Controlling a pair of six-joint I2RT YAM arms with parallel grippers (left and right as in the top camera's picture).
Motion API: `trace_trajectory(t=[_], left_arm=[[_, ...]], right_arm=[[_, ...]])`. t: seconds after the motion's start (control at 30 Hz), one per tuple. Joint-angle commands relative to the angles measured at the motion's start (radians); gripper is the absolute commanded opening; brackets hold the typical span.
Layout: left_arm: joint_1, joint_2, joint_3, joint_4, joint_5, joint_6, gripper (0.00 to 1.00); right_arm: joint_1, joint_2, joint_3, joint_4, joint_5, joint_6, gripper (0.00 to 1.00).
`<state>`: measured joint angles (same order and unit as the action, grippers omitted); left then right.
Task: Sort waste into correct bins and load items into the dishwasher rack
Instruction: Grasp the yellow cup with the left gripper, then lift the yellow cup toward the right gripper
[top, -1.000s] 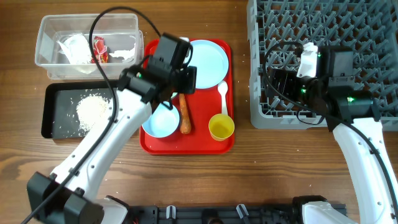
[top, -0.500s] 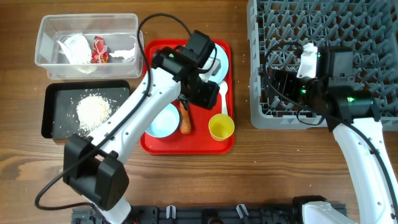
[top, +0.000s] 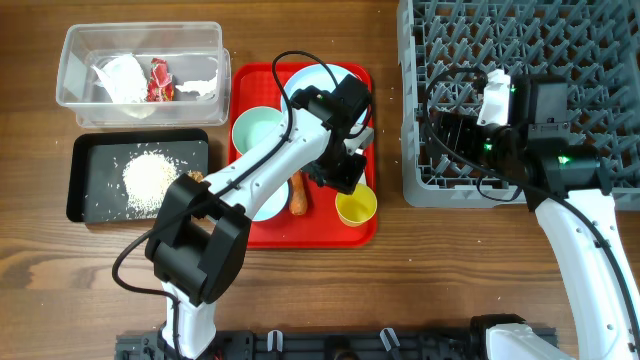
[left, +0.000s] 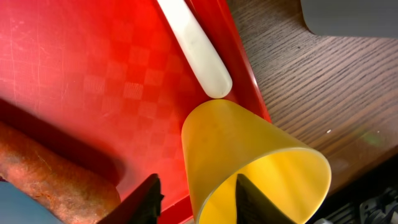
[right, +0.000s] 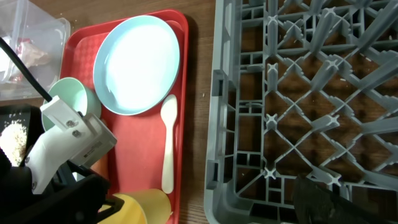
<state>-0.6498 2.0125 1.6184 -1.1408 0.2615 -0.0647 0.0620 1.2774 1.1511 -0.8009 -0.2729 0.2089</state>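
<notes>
Shifted since half a second ago: left gripper (left: 199, 200), off the pale blue plate (right: 137, 65) and down toward the near edge, onto the yellow cup (top: 355, 206). Leaves one pale green bowl (top: 254, 130) uncovered on the left side of the red tray (top: 335, 232).

Holds its jaws parted, one fingertip (left: 249, 198) over the cup's mouth and the other outside the wall. No telling whether either touches.

Cup: stands upright, mouth up, in the tray corner nearest the near and right edges.

White spoon (right: 168, 146): lies flat just beyond the cup. Runs lengthwise from far edge to near edge, bowl toward the far edge, handle end pointing at the cup.

Carrot (top: 297, 196): lies just left of the cup, on the same axis.

Right gripper (top: 452, 130): unmoved, hangs over the near left part of the grey rack (top: 560, 30) by the right edge. Jaws fully open.

Along the left edge: clear tub (top: 70, 95) at the far corner, black tray (top: 88, 208) nearer, with rice (top: 150, 175) in it.
</notes>
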Motion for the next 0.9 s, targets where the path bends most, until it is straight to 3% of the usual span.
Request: trace_trajectory(t=[0.0, 0.07, 0.13, 0.17, 0.2, 0.33, 0.43, 0.63, 0.73, 0.87], left_arm=[[-0.008, 0.000, -0.033, 0.008, 0.018, 0.008, 0.35], [-0.011, 0.000, -0.084, 0.043, 0.017, 0.009, 0.33], [-0.011, 0.000, -0.121, 0.083, -0.007, 0.008, 0.24], [-0.009, 0.000, -0.126, 0.091, -0.021, 0.008, 0.11], [-0.006, 0.000, -0.126, 0.098, -0.028, 0.008, 0.04], [0.033, -0.024, -0.103, 0.116, -0.014, -0.003, 0.04], [0.092, -0.062, -0.046, 0.093, 0.081, -0.002, 0.04], [0.350, -0.165, 0.011, 0.160, 0.611, 0.038, 0.04], [0.464, -0.164, 0.011, 0.192, 0.894, 0.084, 0.04], [0.517, -0.163, 0.011, 0.211, 1.076, 0.135, 0.04]], right_arm=[[0.003, 0.011, 0.019, 0.000, -0.013, 0.001, 1.00], [0.003, 0.011, 0.019, 0.000, -0.013, 0.000, 0.99], [0.003, 0.013, 0.019, 0.003, -0.013, 0.001, 1.00], [0.003, 0.015, 0.019, 0.003, -0.013, 0.001, 1.00], [0.003, 0.017, 0.019, 0.003, -0.014, 0.002, 0.99], [0.003, 0.026, 0.019, 0.004, -0.018, 0.004, 1.00], [0.003, 0.026, 0.019, 0.008, -0.018, 0.004, 1.00], [0.003, 0.026, 0.019, 0.064, -0.105, 0.003, 1.00], [0.003, 0.026, 0.019, 0.157, -0.239, 0.003, 1.00], [0.006, 0.049, 0.019, 0.330, -0.482, 0.003, 1.00]])
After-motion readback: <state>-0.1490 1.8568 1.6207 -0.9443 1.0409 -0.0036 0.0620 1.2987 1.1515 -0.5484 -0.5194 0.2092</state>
